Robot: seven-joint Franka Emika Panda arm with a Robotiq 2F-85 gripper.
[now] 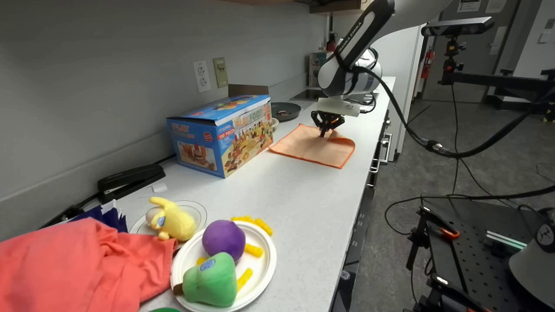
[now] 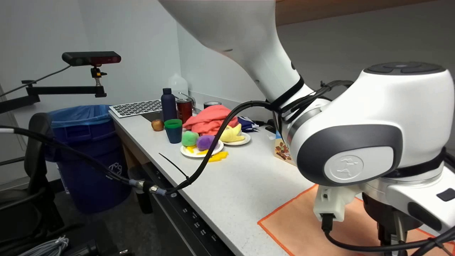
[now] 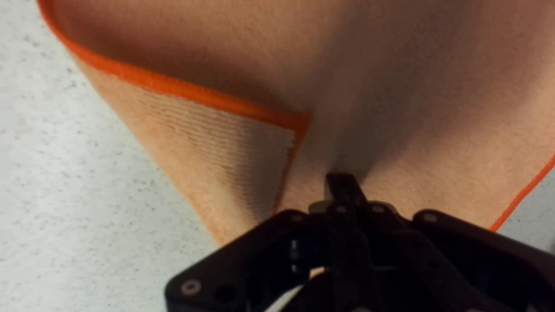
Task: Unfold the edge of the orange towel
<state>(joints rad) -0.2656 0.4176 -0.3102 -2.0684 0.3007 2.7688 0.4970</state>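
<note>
The orange towel (image 1: pixel 305 149) lies mostly flat on the counter, with a darker orange hem. It also shows in an exterior view (image 2: pixel 295 218), partly behind the arm. In the wrist view the towel (image 3: pixel 425 99) has one corner folded over (image 3: pixel 221 143), with its ribbed underside up and its hem a little raised. My gripper (image 1: pixel 323 134) points down over the towel beside this fold. In the wrist view the gripper's fingers (image 3: pixel 342 180) are together, just right of the folded corner's edge, with no cloth seen between them. Whether the tips touch the towel, I cannot tell.
A blue play food box (image 1: pixel 221 132) stands by the wall beside the towel. A dark pan (image 1: pixel 285 111) is behind it. A plate (image 1: pixel 271 264) of toy food and a coral cloth (image 1: pixel 82 264) lie farther along. The counter's front edge (image 1: pixel 353 225) runs near the towel.
</note>
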